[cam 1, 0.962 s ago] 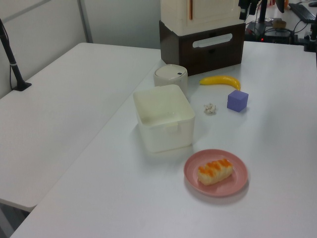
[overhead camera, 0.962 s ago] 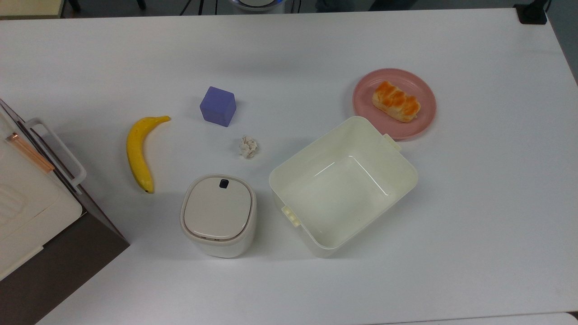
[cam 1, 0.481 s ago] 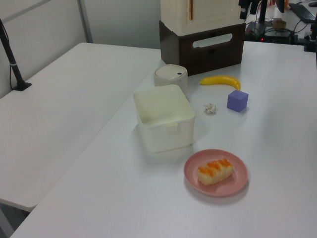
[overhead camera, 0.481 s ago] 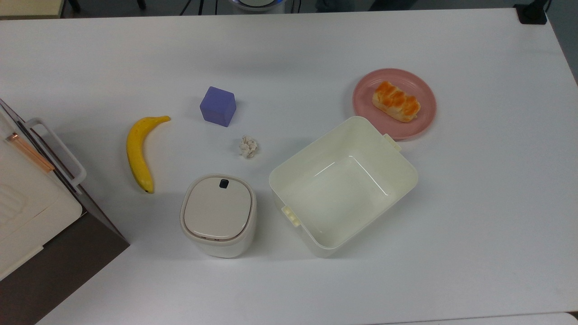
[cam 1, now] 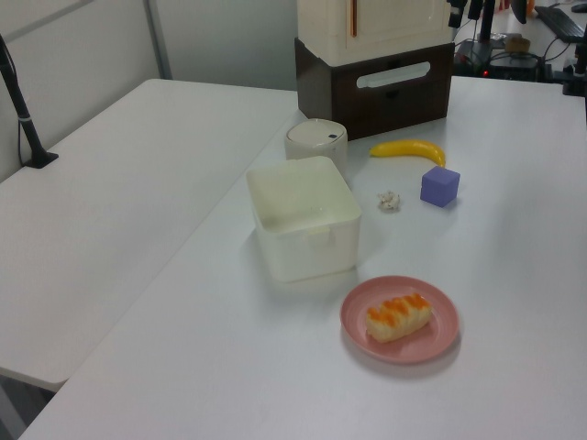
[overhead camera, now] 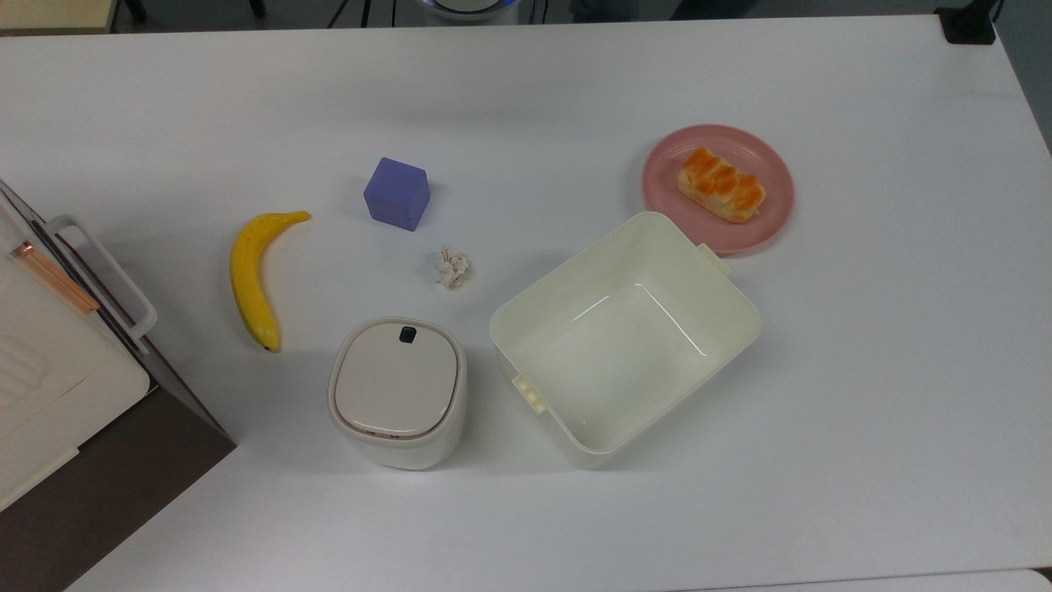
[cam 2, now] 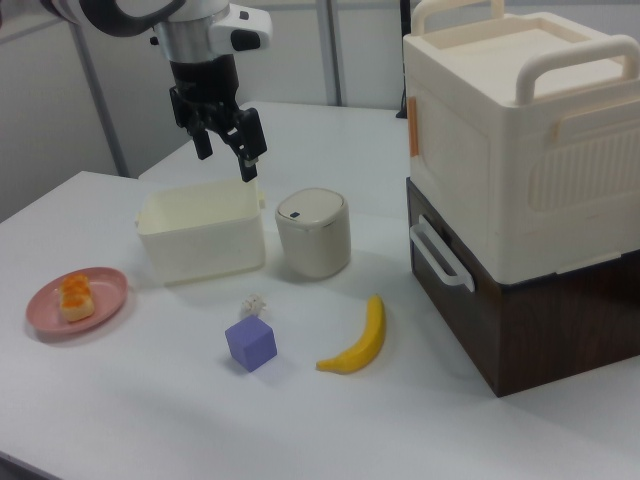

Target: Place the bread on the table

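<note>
The bread [overhead camera: 721,185], a small bun with an orange-brown glazed top, lies on the round pink plate [overhead camera: 660,174] at the top view's right. In the left view the bread [cam 1: 398,316] and plate [cam 1: 442,337] are nearest the camera. The right view has the bread [cam 2: 75,296] at its far left. The white table [overhead camera: 888,345] carries everything. My gripper [cam 2: 228,160] hangs open and empty in the air above the cream box [cam 2: 200,235], well to the right of the bread in the right view.
An open cream box [overhead camera: 575,436] stands just below the plate in the top view. A lidded white bin [overhead camera: 398,390], a paper ball [overhead camera: 452,267], a purple cube [overhead camera: 397,193] and a banana [overhead camera: 246,279] lie to its left. A cream and brown cabinet [overhead camera: 49,386] fills the top view's left edge.
</note>
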Controlling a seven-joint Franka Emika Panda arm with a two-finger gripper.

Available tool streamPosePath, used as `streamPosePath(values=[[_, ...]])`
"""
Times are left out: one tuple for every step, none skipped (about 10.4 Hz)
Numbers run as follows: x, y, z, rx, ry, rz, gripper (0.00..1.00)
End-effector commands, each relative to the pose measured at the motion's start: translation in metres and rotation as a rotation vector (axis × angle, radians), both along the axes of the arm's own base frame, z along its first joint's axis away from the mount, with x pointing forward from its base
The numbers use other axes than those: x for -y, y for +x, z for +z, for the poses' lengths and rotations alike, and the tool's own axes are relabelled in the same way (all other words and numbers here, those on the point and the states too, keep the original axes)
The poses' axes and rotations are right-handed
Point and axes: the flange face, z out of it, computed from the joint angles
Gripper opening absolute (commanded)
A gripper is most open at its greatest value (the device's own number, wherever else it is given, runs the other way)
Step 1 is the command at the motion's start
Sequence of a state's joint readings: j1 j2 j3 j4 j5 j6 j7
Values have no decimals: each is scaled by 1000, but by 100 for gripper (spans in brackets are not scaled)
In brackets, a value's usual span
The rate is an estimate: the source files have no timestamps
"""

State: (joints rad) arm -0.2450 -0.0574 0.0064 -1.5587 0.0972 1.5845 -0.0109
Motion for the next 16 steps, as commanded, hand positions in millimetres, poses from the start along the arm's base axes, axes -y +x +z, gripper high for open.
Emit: streamPosePath(values=[[-4,-7,3,-23,-10,24,100],[-4,-9,1,-45,-29,43,100],[-3,-9,1,-48,-41,76,100],[-2,-12,-1,-76,-59,99,100],[-10,-13,-5,-128,-114,157,100],[-32,-12,-10,-165,-152,218,100],[-44,-10,-11,-169,-157,243,100],[-49,-8,-12,-158,-147,252,100],[-71,-2,-14,-144,-136,296,100],[-91,2,-21,-134,-114,350,100],[-117,8,-29,-126,-117,442,100],[-144,14,-38,-133,-122,512,100],[-170,20,-46,-137,-123,566,100],[-203,21,-53,-146,-127,637,100],[-237,21,-63,-157,-134,705,100],[-271,22,-81,-174,-146,770,100]])
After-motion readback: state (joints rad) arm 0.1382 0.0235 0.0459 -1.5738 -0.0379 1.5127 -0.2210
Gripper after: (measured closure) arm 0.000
